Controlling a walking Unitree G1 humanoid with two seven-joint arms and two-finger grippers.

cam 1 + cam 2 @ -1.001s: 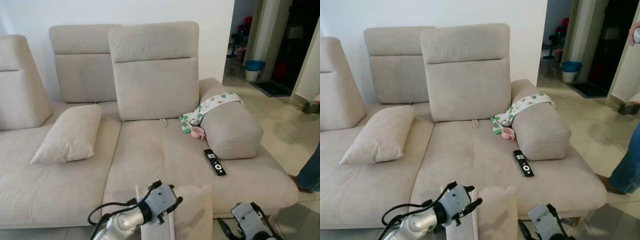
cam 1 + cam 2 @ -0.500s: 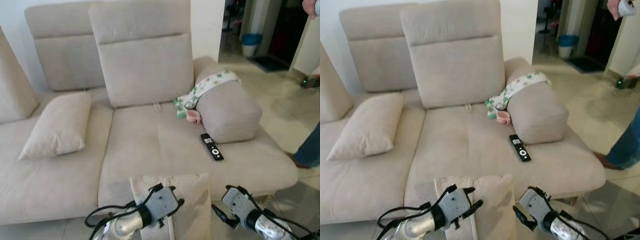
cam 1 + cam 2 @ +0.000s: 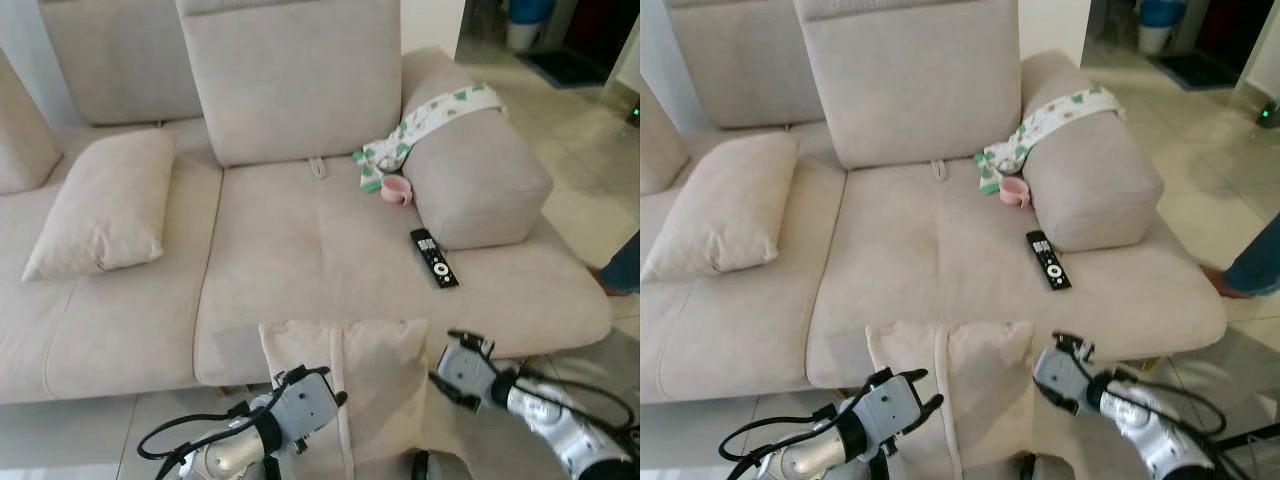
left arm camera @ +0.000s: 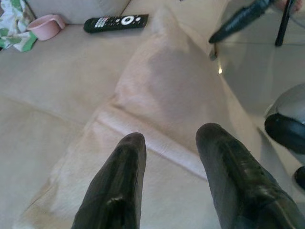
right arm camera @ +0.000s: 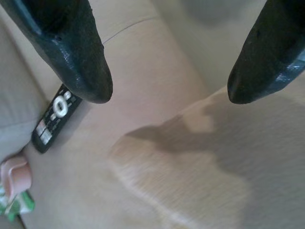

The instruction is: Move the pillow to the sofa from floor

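Beige fabric pillow propped upright against the front edge of the light beige upholstered sofa, top corners level with the seat. Left gripper spread open just over its near face, right gripper parted wide beside its right corner. Black remote control and small pink cup lying on the seat cushion beyond.
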